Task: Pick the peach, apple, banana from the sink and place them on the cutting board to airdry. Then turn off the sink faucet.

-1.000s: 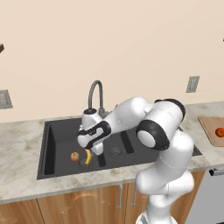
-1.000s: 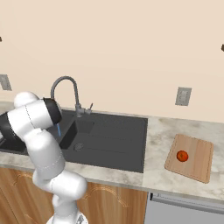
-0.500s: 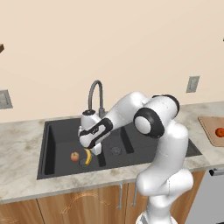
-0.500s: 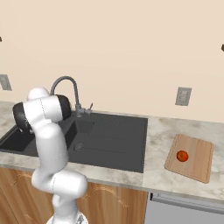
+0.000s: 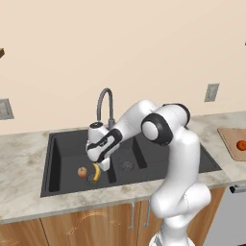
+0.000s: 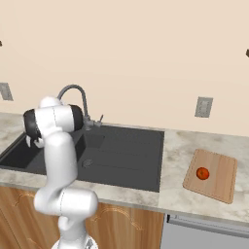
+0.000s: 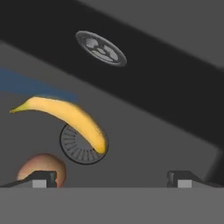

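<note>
1. Reaching down into the large basin of the black sink [image 5: 62,149], the white arm holds its gripper [image 5: 102,166] low over the basin floor, jaws spread wide and grasping nothing.
2. Just at 9 o'clock of the gripper lies the banana [image 5: 96,172], resting partly across a round drain [image 7: 78,146].
3. At 9 o'clock of the banana sits a small reddish round fruit [image 5: 82,171], close beside it.
4. In the hand view, the banana curves from 9 o'clock toward the centre, with the reddish fruit at 7 o'clock beside one finger tip.
5. The gooseneck sink faucet [image 5: 105,103] stands behind the basins at 12 o'clock.
6. Well apart at 3 o'clock, the cutting board [image 6: 219,182] on the counter [image 6: 177,146] carries one red-orange fruit [image 6: 202,173].
</note>
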